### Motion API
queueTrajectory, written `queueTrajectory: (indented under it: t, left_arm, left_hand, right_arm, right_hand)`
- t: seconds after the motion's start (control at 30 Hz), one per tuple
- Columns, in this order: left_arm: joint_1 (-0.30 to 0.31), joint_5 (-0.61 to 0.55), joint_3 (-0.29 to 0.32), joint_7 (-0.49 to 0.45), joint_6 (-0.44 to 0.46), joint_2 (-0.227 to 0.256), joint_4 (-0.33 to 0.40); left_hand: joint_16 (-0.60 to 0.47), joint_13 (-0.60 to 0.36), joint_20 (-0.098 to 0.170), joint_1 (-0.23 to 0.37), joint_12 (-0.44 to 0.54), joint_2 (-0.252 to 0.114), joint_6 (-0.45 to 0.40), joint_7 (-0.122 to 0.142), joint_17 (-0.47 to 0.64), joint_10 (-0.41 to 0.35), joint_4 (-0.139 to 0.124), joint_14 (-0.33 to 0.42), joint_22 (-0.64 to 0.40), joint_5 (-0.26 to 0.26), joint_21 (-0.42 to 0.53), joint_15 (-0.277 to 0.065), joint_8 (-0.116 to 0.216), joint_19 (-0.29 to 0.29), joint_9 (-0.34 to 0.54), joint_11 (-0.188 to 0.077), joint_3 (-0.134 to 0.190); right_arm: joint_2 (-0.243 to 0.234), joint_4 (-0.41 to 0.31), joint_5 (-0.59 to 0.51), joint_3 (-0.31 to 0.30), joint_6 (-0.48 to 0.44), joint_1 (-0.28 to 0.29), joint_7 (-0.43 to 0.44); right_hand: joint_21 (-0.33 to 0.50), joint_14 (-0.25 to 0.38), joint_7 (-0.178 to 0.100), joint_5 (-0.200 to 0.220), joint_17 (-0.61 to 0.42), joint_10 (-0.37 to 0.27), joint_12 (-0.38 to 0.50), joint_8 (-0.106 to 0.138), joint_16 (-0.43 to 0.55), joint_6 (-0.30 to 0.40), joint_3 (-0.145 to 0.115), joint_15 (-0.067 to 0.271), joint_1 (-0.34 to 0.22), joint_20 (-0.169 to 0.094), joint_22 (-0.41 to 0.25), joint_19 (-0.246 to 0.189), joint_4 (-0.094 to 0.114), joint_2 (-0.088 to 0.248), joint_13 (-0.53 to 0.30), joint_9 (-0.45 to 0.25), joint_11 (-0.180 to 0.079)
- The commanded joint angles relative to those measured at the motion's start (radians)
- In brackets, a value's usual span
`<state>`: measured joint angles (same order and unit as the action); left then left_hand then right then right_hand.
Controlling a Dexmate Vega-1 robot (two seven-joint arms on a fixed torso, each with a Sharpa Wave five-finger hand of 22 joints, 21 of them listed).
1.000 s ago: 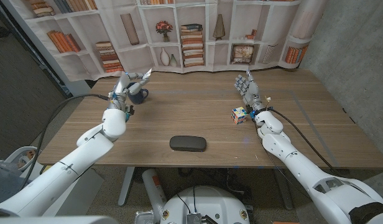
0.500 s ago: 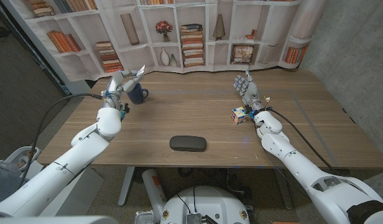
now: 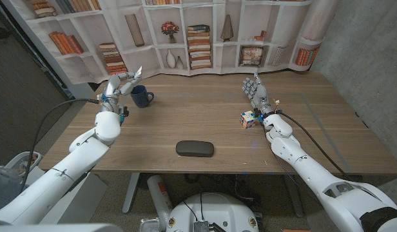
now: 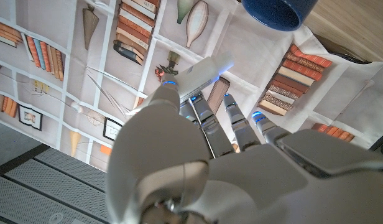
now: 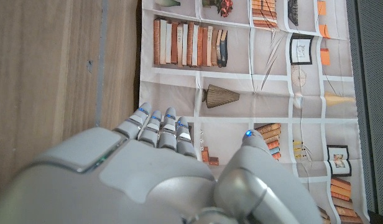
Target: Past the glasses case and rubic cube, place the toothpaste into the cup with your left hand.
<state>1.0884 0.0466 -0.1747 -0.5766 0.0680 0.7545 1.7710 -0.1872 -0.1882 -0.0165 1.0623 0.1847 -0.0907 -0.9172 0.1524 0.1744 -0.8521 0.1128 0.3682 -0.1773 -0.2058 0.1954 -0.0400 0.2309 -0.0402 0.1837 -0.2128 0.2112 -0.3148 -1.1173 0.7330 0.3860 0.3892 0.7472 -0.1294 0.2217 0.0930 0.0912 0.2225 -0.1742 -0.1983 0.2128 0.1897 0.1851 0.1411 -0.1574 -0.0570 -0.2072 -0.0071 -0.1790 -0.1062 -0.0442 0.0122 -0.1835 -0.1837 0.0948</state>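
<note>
A dark blue cup [image 3: 141, 97] stands at the table's far left, and its rim [image 4: 278, 11] also shows in the left wrist view. My left hand [image 3: 116, 86] hovers just left of the cup and pinches a white toothpaste tube [image 3: 136, 69], whose end points up toward the cup side. The tube [image 4: 204, 73] lies across the fingertips of that hand [image 4: 210, 162]. A black glasses case [image 3: 194, 149] lies near the front middle. A Rubik's cube [image 3: 249, 119] sits right of centre, beside my right hand [image 3: 254, 89], which stands upright with straight fingers and holds nothing.
A bookshelf-print backdrop [image 3: 198, 32] hangs behind the table's far edge. A black cable [image 3: 53, 119] loops off my left arm past the table's left edge. Bare wood [image 3: 198, 106] spans between cup and cube.
My left hand has drawn leftward from above the cup to its left side, still holding the toothpaste. The right hand, cube and case have not moved.
</note>
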Motion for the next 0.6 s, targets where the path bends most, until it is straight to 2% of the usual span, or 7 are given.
queueTrajectory:
  t: [0.03, 0.3, 0.6]
  left_arm:
    - [-0.001, 0.020, 0.010, -0.018, -0.033, -0.013, -0.046]
    - [-0.044, 0.023, -0.022, -0.009, -0.056, -0.027, -0.106]
    - [-0.075, 0.007, -0.051, -0.021, -0.044, -0.035, -0.117]
  left_hand:
    - [-0.004, -0.005, -0.002, 0.004, 0.006, 0.005, -0.009, 0.000, 0.002, -0.012, 0.001, 0.007, -0.002, -0.006, 0.004, -0.132, 0.004, -0.002, 0.001, -0.002, 0.006]
    - [-0.003, -0.005, -0.002, 0.005, 0.005, 0.006, -0.008, 0.002, 0.002, -0.012, 0.001, 0.007, -0.002, -0.006, 0.004, -0.131, 0.002, -0.001, 0.001, -0.002, 0.008]
    - [-0.002, -0.004, -0.004, 0.006, 0.003, 0.008, -0.008, -0.001, 0.002, -0.009, 0.002, 0.006, -0.002, -0.005, 0.004, -0.131, 0.001, -0.002, 0.001, -0.003, 0.009]
  right_arm:
    - [-0.023, -0.039, -0.008, 0.000, -0.013, 0.004, 0.007]
    - [-0.045, -0.082, -0.014, -0.007, -0.013, 0.022, 0.021]
    - [-0.055, -0.101, -0.014, -0.010, -0.012, 0.030, 0.027]
  right_hand:
    - [-0.003, 0.009, 0.000, -0.004, -0.006, -0.007, 0.000, 0.005, 0.001, 0.010, -0.001, 0.001, -0.001, 0.001, -0.004, -0.010, -0.007, 0.008, -0.002, -0.003, 0.003]
    - [-0.003, 0.010, -0.001, -0.004, -0.006, -0.008, 0.001, 0.005, 0.001, 0.010, 0.000, 0.002, -0.001, 0.000, -0.004, -0.011, -0.008, 0.008, -0.002, -0.003, 0.003]
    - [-0.005, 0.011, 0.000, -0.004, -0.006, -0.008, 0.001, 0.005, 0.001, 0.011, 0.001, 0.003, 0.000, 0.000, -0.004, -0.012, -0.008, 0.009, -0.002, -0.003, 0.002]
